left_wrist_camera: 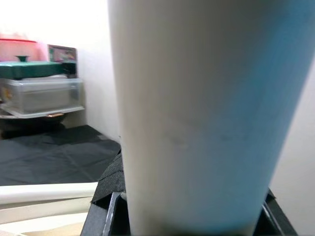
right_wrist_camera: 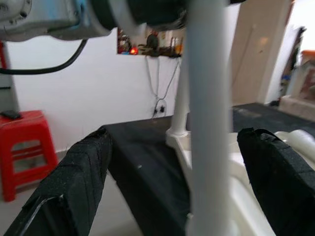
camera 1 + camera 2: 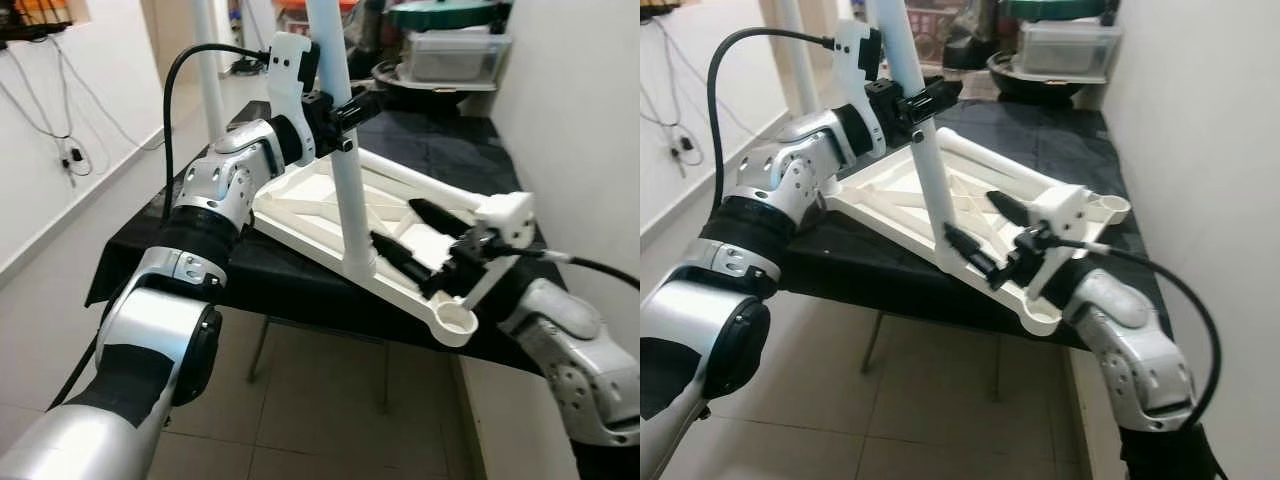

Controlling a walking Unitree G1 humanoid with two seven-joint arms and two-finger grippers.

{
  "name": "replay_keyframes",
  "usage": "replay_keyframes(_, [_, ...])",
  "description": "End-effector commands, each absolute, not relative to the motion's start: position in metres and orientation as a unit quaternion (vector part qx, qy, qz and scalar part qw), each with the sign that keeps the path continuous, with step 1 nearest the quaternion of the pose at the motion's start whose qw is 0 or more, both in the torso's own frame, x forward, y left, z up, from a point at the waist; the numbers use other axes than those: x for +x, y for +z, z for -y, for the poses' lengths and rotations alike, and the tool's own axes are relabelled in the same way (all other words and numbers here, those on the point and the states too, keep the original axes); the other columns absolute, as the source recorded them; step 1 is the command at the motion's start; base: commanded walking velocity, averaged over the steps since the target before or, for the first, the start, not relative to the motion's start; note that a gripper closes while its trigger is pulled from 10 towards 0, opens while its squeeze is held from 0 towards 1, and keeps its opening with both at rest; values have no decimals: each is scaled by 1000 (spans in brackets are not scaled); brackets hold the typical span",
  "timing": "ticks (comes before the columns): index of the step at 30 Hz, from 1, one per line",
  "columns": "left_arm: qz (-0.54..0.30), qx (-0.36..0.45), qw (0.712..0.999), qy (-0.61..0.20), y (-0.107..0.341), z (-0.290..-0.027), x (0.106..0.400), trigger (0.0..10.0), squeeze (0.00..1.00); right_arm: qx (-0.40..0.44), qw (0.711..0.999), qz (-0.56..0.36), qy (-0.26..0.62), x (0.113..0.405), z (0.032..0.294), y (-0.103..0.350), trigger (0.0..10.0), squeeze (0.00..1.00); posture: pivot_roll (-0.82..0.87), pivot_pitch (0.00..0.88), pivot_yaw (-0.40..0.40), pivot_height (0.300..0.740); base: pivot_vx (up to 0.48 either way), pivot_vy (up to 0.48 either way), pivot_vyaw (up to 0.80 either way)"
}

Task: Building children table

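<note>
**Seating the leg in the upturned tabletop**

Black cloth covers the table [image 3: 300, 275] that stands against a white wall, with plastic tubs stacked at its far end. On it lies the white tabletop frame [image 3: 330, 215], underside up, its near corner socket [image 3: 455, 322] overhanging the table's near edge. Two white legs stand upright in the frame. The left gripper [image 3: 345, 110] has its jaws pinched on the nearer leg's upper part; the right gripper [image 3: 985, 235] sits low, jaws spread, still short of that leg's lower part. To do this well, I judge the leg should be kept plumb and pressed straight down while the frame is steadied against sliding off the near edge.
</note>
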State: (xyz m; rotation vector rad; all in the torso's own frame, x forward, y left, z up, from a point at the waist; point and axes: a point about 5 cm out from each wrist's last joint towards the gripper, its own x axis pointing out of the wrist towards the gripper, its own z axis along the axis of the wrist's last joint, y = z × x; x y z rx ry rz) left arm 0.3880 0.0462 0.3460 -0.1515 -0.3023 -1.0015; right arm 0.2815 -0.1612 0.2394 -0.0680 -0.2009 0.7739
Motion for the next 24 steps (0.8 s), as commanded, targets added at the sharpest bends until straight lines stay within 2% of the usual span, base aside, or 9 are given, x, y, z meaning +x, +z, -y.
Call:
replay_keyframes(1, [157, -55, 858, -486, 355, -42, 386, 10000, 0, -38, 921, 84, 379, 285, 158, 237, 10000, 0, 95, 0, -27, 740, 0, 0, 0])
replay_keyframes(3, [158, -60, 853, -494, 357, -31, 384, 10000, 0, -33, 924, 53, 378, 291, 152, 226, 10000, 0, 88, 0, -19, 740, 0, 0, 0])
replay_keyframes(10, [153, -61, 849, -503, 351, -20, 382, 10000, 0, -21, 936, 15, 352, 304, 146, 206, 10000, 0, 90, 0, -18, 740, 0, 0, 0])
replay_keyframes(24, [145, -43, 842, -518, 341, -13, 381, 10000, 0, -11, 954, 27, 297, 318, 157, 212, 10000, 0, 94, 0, -22, 740, 0, 0, 0])
